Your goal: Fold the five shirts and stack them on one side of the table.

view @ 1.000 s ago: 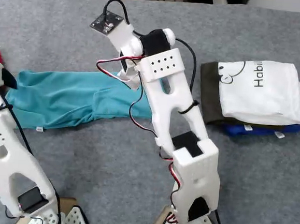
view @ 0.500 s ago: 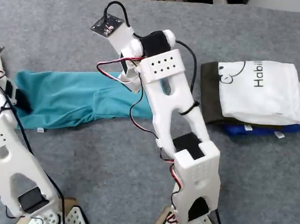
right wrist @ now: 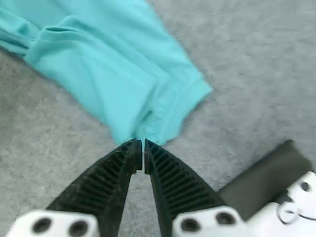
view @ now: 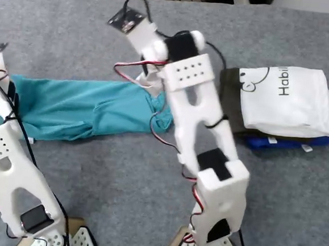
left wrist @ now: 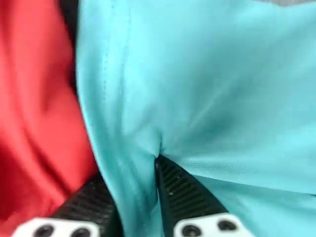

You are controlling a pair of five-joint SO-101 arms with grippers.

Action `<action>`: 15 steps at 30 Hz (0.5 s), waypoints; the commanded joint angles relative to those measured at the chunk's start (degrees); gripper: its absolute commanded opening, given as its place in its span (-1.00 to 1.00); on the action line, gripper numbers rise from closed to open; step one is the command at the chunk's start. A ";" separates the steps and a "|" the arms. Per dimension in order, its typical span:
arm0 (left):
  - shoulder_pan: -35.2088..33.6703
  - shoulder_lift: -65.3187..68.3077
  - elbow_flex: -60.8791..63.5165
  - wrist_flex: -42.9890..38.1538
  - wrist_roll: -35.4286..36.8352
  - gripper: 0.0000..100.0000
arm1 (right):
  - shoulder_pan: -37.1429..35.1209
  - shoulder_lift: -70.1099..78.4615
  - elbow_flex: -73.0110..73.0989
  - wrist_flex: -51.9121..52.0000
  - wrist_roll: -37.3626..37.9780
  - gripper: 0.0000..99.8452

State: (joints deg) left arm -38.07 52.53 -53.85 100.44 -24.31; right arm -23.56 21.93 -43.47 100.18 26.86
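**Operator:** What is hidden from me here?

**Spotter:** From above, your right arm (view: 194, 102) covers its own fingertips and part of the teal shirt (view: 80, 108) at that end. Your left arm (view: 2, 156) covers the shirt's other end. The red shirt (left wrist: 34, 113) is cut off by the picture's edge, so you cannot tell how far it runs. In the stack, the blue shirt (view: 277, 143) shows as a thin strip at the bottom. The dark shirt (view: 230, 99) shows as a band along one side, under the folded white shirt (view: 286, 101).

**Operator:** And the pincers?

**Spotter:** Your left pincer (left wrist: 129, 170) is clamped on a fold of the teal shirt, with the cloth pinched between the two black fingers (left wrist: 182, 192). The red shirt lies just beside that fold, touching the teal cloth. Your right pincer (right wrist: 141, 144) is closed to a hairline. Its tips meet in the air, with no cloth between them.

**Operator:** Where does the shirt lie?

**Spotter:** It lies as a long band across the grey table (view: 294, 213), held at one end. It runs from your left arm to your right arm, and the end by your right arm is bunched. The stack of three lies apart from it, on the right side of the table.
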 commanded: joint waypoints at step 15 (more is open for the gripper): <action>33.54 -41.32 29.05 0.26 5.36 -0.94 | 19.60 -15.43 -8.84 -1.05 0.00 -0.96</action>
State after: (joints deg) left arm -9.93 16.84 -25.45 100.44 -21.32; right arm -5.27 9.36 -49.89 99.30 26.86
